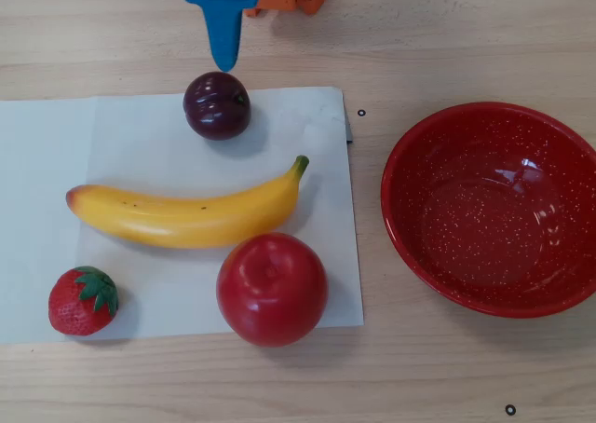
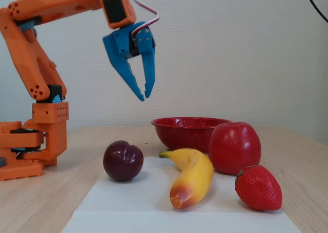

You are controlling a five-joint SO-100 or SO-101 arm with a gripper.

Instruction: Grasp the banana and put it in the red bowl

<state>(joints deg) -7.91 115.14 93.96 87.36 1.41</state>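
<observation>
The long yellow banana point(image 1: 186, 218) lies across a white paper sheet point(image 1: 140, 143), green stem tip pointing toward the red bowl point(image 1: 484, 218). In the fixed view the banana point(image 2: 192, 176) points its orange-brown end at the camera, with the red bowl point(image 2: 184, 128) behind it. The bowl is empty and sits on the bare table right of the sheet. My blue gripper point(image 2: 144, 96) hangs high in the air above the dark plum, fingers pointing down, slightly open with nothing in it. From overhead the gripper point(image 1: 223, 64) shows at the top edge, just beyond the plum.
A dark plum point(image 1: 216, 105) lies at the sheet's far edge, a red apple point(image 1: 272, 289) right beside the banana's near side, and a strawberry point(image 1: 82, 301) at the sheet's near left corner. The orange arm base point(image 2: 36, 146) stands at the left of the fixed view.
</observation>
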